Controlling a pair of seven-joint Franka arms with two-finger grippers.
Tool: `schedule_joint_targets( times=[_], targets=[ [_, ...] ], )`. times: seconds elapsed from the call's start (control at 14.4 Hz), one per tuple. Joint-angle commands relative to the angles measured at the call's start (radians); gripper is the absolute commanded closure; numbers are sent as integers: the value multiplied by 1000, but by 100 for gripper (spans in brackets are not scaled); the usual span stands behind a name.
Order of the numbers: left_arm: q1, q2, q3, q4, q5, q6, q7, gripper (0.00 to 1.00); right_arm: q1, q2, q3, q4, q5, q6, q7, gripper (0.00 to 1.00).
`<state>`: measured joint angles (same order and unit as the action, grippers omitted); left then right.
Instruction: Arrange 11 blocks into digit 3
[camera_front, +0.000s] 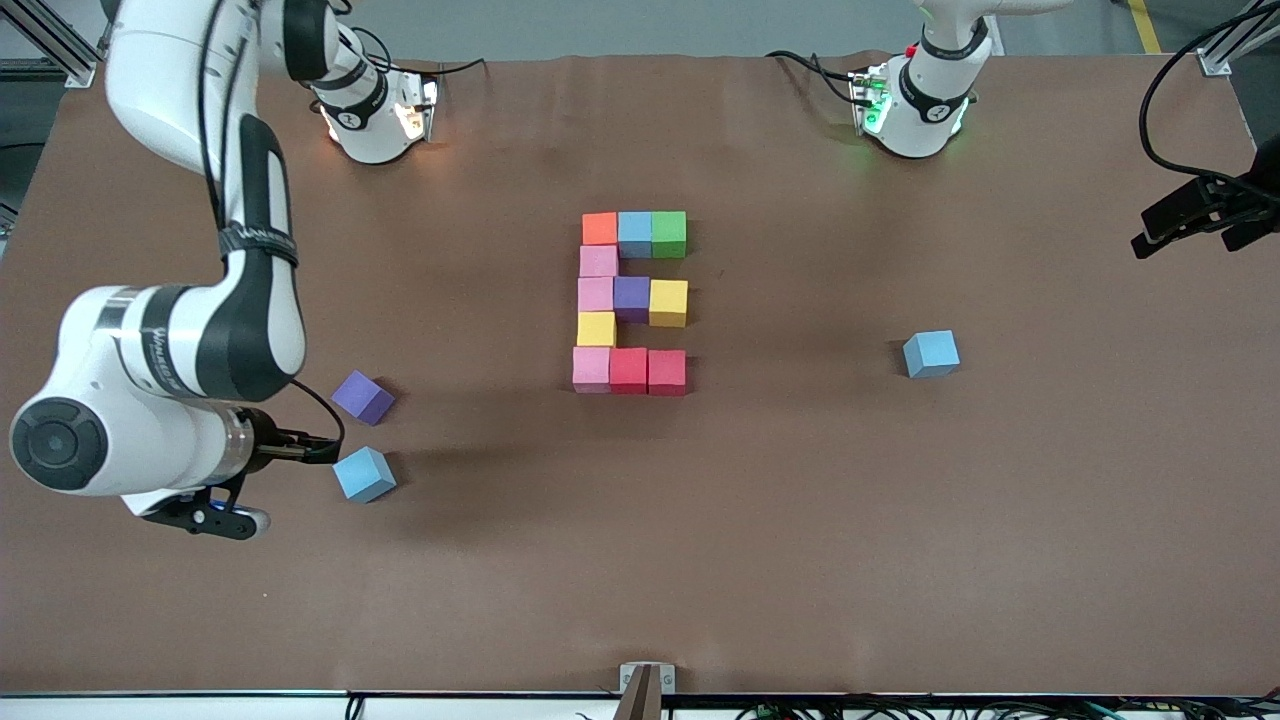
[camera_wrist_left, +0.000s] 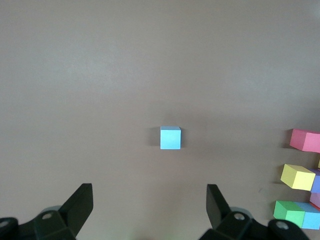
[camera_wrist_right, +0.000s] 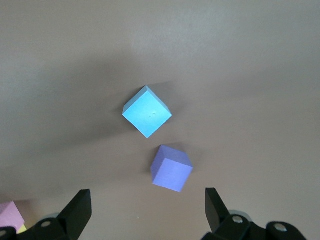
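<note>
Eleven blocks (camera_front: 632, 300) sit touching at the table's (camera_front: 900, 550) centre, forming a blocky figure three wide and five tall. A spare blue block (camera_front: 931, 353) lies well apart toward the left arm's end. The left gripper (camera_wrist_left: 150, 210) hangs above it, fingers apart. The right gripper (camera_wrist_right: 147, 212), fingers apart and empty, hovers over a purple block (camera_front: 362, 397) and another blue one (camera_front: 364, 474).

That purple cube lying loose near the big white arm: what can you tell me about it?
The loose purple cube is a small matte block that looks like foam, with plain faces and crisp edges. It rests flat on the brown table, turned askew, toward the right arm's end. It touches nothing; a light blue cube lies close by, nearer the front camera.
</note>
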<state>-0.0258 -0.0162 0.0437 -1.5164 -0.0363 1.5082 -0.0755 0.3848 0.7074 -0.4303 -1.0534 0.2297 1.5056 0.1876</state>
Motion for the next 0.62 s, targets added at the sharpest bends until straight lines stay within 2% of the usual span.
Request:
schedule_joint_targets(
  times=[0.0, 0.14, 0.28, 0.42, 0.49, 0.56],
  targets=[
    [0, -1, 2, 5, -16, 1, -3, 0, -46, -194, 122, -230, -113, 86, 10, 0],
    [0, -1, 2, 5, -16, 1, -3, 0, -9, -323, 114, -421, -134, 165, 6, 0],
    [0, -1, 2, 5, -16, 0, -3, 0, -20, -417, 122, -520, -200, 174, 6, 0],
    [-2, -1, 2, 5, -16, -2, -3, 0, -53, -483, 131, -557, -205, 156, -5, 0],
    [-2, -1, 2, 5, -16, -2, -3, 0, -96, -509, 160, -557, -207, 133, -31, 0],
    [-2, -1, 2, 5, -16, -2, -3, 0, -162, -531, 218, -556, -208, 108, -62, 0]
  ],
)
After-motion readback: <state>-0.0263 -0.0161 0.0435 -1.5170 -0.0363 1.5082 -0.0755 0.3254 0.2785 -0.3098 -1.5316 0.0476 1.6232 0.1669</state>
